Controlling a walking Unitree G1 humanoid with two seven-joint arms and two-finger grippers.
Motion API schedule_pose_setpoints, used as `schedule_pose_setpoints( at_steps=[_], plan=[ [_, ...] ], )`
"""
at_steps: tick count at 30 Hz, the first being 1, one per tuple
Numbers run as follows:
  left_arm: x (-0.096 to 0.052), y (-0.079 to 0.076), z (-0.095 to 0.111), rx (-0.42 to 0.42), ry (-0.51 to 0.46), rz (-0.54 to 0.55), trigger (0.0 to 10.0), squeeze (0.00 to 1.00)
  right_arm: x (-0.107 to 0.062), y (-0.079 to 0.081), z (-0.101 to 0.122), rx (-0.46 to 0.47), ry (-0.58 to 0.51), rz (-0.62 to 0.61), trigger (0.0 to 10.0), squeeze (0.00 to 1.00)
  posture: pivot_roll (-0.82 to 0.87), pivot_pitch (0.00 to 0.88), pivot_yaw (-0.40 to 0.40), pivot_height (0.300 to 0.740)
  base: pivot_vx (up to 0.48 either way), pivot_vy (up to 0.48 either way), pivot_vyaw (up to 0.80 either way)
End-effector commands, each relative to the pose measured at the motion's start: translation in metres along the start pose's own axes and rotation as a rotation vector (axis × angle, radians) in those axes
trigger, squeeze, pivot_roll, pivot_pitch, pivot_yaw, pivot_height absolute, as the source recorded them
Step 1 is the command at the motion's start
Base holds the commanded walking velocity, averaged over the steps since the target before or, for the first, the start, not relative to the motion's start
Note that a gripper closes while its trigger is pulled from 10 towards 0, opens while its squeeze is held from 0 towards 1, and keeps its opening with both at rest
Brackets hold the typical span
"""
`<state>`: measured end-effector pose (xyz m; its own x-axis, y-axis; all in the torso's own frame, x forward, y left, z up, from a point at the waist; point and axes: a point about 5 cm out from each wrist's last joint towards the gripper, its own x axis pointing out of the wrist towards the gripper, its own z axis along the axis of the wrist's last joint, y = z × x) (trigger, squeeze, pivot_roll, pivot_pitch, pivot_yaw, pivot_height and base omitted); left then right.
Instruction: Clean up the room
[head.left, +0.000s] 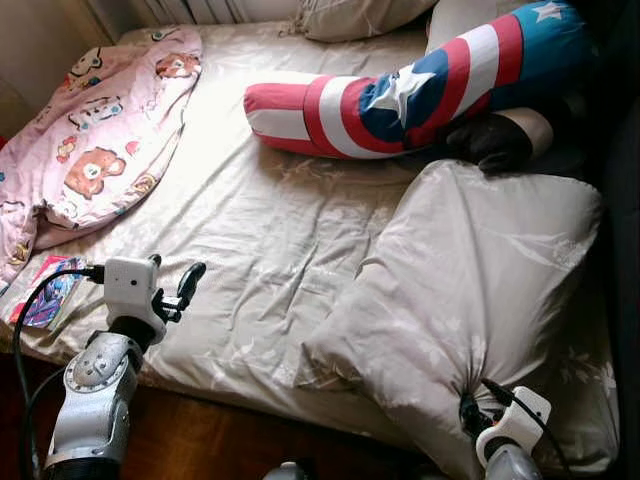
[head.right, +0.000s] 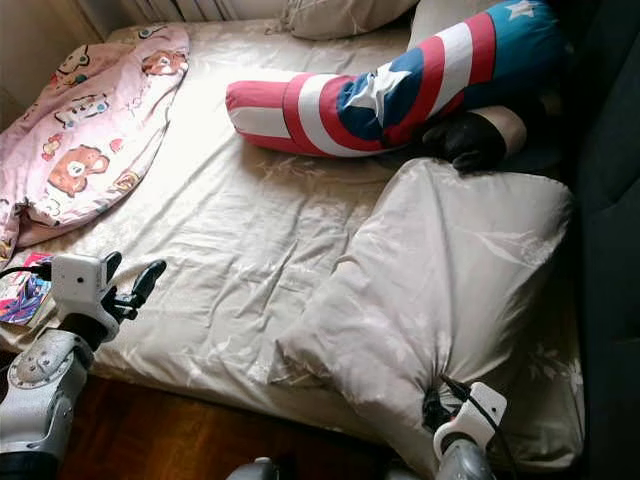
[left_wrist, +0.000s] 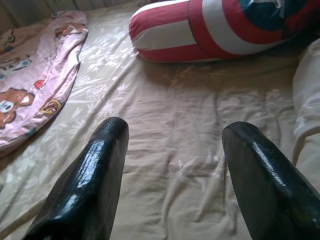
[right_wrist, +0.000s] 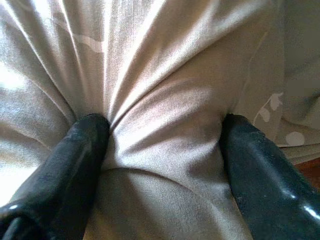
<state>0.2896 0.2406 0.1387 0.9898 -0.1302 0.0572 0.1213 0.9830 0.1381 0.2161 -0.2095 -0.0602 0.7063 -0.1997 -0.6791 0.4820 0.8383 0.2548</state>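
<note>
Gripping the pillow (head.left: 480, 290) at lower right, the right gripper (right_wrist: 162, 150) has its jaws clamped on a bunched fold of fabric. Left gripper (head.left: 178, 292), lower left, hovers over the bed (head.left: 260, 230), jaws apart. Pink blanket (head.left: 95, 130) upper left, striped bolster (head.left: 400, 95) up top.

Big pillow (head.left: 470, 300): beige and shiny, puffy and wrinkled, lying on the bed (head.left: 250, 220) at its near right corner. The right end effector (right_wrist: 165, 150) pinches a fold of its cloth at the near edge.
Long pillow (head.left: 420, 85): red, white and blue stripes with white stars, lying across the far side of the bed.
Pink blanket (head.left: 95, 130): bears and little pictures on it, crumpled on the far left of the bed.
Book (head.left: 50, 290): colourful, flat at the bed's near left edge, just beside the blanket.
</note>
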Motion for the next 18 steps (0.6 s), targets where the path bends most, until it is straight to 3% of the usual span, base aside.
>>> schedule_pose_setpoints(
  at_steps=[1,7,18],
  plan=[
    [-0.0064,0.0072,-0.0023,0.019,0.031,0.005,10.0,0.0,-0.0202,0.0125,-0.0727,-0.026,0.302,0.045,0.0,0.0,0.28,0.308,0.234,0.736,0.0,0.0,0.0],
    [-0.0068,0.0075,-0.0009,0.025,0.038,-0.002,10.0,0.0,-0.0226,0.0181,-0.079,-0.047,0.327,0.071,0.0,0.0,0.28,0.311,0.231,0.736,0.0,0.0,0.0],
    [-0.0108,0.0032,-0.003,0.031,0.049,-0.004,10.0,0.0,-0.022,0.0105,-0.0764,-0.111,0.318,0.037,0.0,0.0,0.27,0.305,0.218,0.736,0.0,0.0,0.0]
  ],
)
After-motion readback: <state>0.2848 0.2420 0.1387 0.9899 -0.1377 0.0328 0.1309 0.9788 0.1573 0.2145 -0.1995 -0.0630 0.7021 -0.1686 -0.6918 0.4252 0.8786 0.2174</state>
